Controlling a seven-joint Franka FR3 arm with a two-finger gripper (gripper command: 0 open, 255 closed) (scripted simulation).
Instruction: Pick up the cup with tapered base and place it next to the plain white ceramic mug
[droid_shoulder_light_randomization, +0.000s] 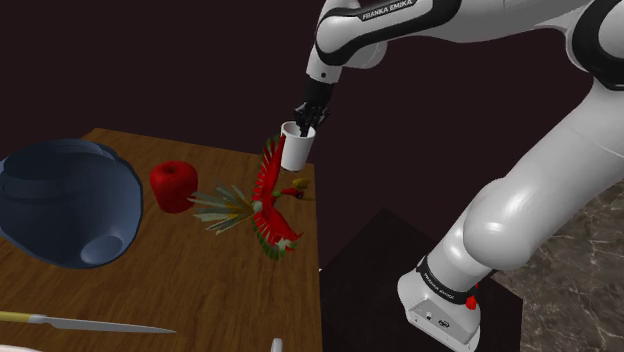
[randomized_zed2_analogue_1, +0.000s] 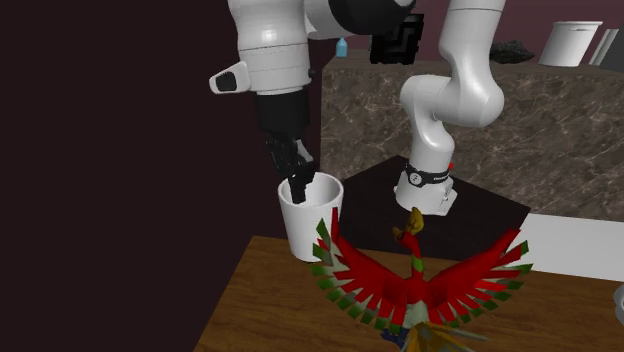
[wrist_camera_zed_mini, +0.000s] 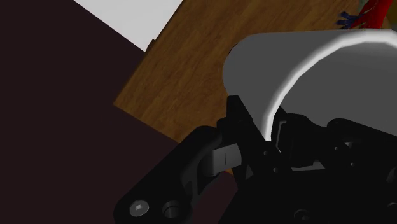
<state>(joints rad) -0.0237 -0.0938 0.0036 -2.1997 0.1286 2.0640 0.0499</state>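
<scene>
From where I stand, the all-black two-finger gripper (droid_shoulder_light_randomization: 309, 122) is narrowed onto the rim of the plain white tapered cup (droid_shoulder_light_randomization: 296, 150). One finger is down inside the mouth and the other outside, with the wall pinched between them. The wrist view shows the outer finger (wrist_camera_zed_mini: 236, 118) hard against the cup's side.

The cup stands upright at the far corner of the brown wooden table (droid_shoulder_light_randomization: 150, 290), at about one o'clock from the red bird figure with green-tipped spread wings (droid_shoulder_light_randomization: 272, 205). I cannot tell whether its base rests on the wood or hangs just clear of it. A red apple (droid_shoulder_light_randomization: 172, 185) lies at nine o'clock from the bird.

To my eye the grasp is made and the lift is the step in hand. The next move calls for a straight rise, since the bird's wing is just beside the cup, then a carry to the plain white mug. I cannot pick that mug out with certainty. A white sliver (droid_shoulder_light_randomization: 276, 345) at the table's near edge, six o'clock from the bird, may be it. A rim pinch could let the cup swing, so a gentle pace seems wise.
</scene>
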